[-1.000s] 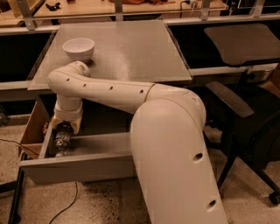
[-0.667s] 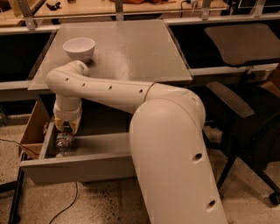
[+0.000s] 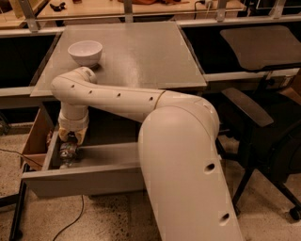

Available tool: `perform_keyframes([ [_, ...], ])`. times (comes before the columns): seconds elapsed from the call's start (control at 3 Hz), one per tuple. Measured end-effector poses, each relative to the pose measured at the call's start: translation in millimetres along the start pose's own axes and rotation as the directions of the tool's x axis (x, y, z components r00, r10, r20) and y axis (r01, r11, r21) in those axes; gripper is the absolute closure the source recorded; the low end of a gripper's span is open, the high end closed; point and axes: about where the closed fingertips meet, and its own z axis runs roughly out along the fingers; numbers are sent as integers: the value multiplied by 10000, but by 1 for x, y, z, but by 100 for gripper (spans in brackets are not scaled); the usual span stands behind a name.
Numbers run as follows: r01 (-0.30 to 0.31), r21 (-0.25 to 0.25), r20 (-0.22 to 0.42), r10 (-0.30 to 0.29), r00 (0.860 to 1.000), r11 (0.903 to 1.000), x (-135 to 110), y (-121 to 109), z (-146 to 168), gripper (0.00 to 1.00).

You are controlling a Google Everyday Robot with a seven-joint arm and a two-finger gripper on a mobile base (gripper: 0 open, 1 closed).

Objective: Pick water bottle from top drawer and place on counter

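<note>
The top drawer [image 3: 89, 181] is pulled open below the counter [image 3: 136, 52]. The water bottle [image 3: 67, 153], small and clear, lies inside the drawer at its left end, close to the left inner side. My gripper [image 3: 70, 140] points straight down into the drawer, directly over the bottle and touching or nearly touching its upper end. My arm [image 3: 117, 96] reaches in from the right, in front of the counter's front edge, and hides the middle and right part of the drawer.
A round white bowl [image 3: 85, 52] stands at the counter's left, about midway front to back. A brown wooden box [image 3: 35, 141] sits left of the drawer. A black chair [image 3: 263, 122] stands to the right. A light wooden tabletop [image 3: 117, 7] lies behind the counter.
Hardly anything has moved. The gripper stays over the bottle at the drawer's left end, and the bottle has shifted only slightly.
</note>
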Motion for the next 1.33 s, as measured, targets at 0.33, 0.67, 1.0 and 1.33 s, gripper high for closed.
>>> perform_keyframes([
  [0.33,7,24,80,-8,10000,10000,-1,-1,1,48],
  [0.67,44,57,161,-45,9999,10000,-2,-2,3,50],
  [1.0,103,133,272,-106,9996,9999,-4,-1,13,74],
  [1.33,51,156,-38,-50,10000,9999,-7,5,0,97],
])
